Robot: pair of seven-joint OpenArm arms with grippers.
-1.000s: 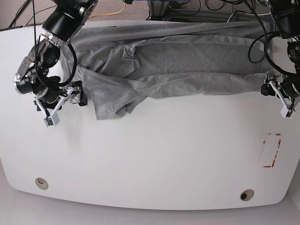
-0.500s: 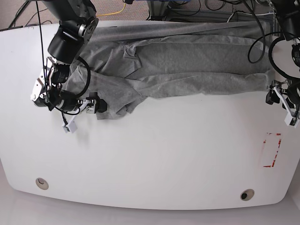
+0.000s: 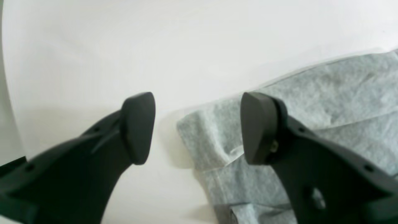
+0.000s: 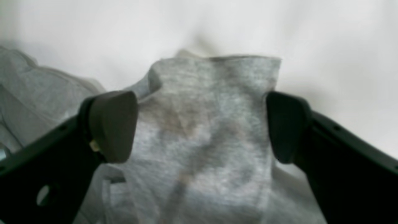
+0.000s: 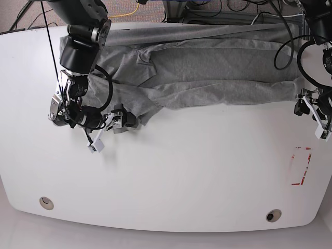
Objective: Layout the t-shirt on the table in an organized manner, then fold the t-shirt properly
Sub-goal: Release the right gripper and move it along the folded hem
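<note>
Right gripper swung in since a second ago, jaws spread astride sleeve flap of t-shirt. Shirt bunched lengthwise along table far edge. Left gripper spread, just off shirt's opposite corner.

A heather-grey cotton t-shirt lies on the glossy white tabletop, which bears a red tape rectangle outline at four o'clock, beside matt black hands.
</note>
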